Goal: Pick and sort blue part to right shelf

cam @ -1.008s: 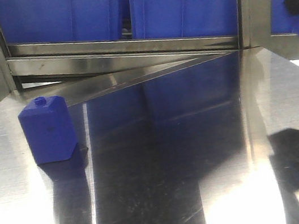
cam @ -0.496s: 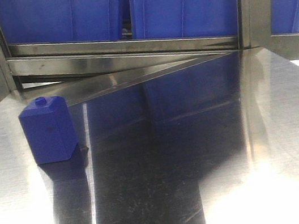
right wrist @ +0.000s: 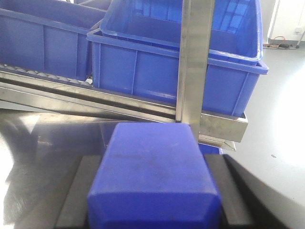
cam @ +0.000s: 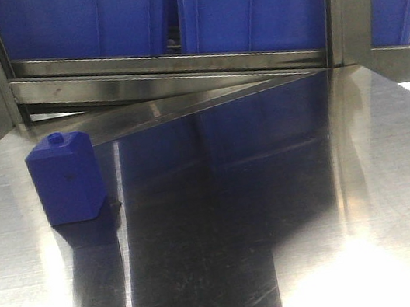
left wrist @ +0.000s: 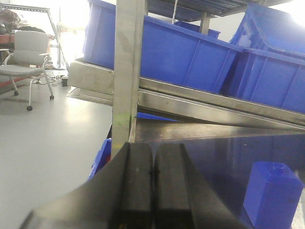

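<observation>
Gone from the front view is the dark arm shape that hung at the upper right a second ago, along with its shadow on the steel table (cam: 297,232). Closest to the right wrist camera, the right gripper (right wrist: 153,200) clamps a blue part (right wrist: 152,162) between its black fingers (right wrist: 76,191), facing a steel upright (right wrist: 193,57). The left gripper (left wrist: 152,181) has its pads pressed together on nothing (only a thin seam shows between them). Beyond it, a second blue part (cam: 66,179) stands upright on the table's left side, apart from both grippers. Farther back, blue bins (cam: 243,5) sit on the shelf rail (cam: 167,69), and an office chair (left wrist: 24,57) stands on the floor.
</observation>
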`<state>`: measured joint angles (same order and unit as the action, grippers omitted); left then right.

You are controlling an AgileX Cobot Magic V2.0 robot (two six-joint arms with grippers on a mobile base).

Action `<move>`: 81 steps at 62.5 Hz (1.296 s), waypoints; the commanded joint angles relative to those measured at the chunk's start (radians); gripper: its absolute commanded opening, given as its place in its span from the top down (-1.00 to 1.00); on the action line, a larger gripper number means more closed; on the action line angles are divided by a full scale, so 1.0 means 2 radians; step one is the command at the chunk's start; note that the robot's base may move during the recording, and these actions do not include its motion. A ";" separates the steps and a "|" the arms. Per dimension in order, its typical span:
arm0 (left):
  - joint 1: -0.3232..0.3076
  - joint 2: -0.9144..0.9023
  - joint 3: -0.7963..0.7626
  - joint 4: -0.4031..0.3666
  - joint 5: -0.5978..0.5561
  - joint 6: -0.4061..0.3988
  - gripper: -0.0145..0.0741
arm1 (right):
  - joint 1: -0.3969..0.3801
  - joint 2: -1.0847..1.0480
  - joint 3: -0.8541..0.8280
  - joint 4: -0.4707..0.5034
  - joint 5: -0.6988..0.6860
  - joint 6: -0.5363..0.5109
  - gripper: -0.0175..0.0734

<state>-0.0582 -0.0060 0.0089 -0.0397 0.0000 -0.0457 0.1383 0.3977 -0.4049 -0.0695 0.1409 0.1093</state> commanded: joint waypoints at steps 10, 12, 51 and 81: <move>0.000 -0.010 0.011 -0.004 -0.045 0.000 0.39 | -0.003 0.001 -0.013 -0.006 -0.044 0.001 -0.19; 0.000 -0.010 0.011 -0.004 -0.045 0.000 0.39 | -0.003 0.001 -0.013 -0.006 -0.044 0.001 -0.19; 0.000 -0.010 0.011 -0.004 -0.045 0.000 0.39 | -0.003 0.001 -0.013 -0.006 -0.044 0.001 -0.19; -0.029 -0.008 -0.072 -0.015 0.084 -0.002 0.39 | -0.003 0.001 -0.013 -0.006 -0.044 0.001 -0.19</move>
<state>-0.0924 -0.0060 -0.0594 -0.0327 0.2243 -0.0457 0.1383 0.3977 -0.4049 -0.0695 0.1430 0.1121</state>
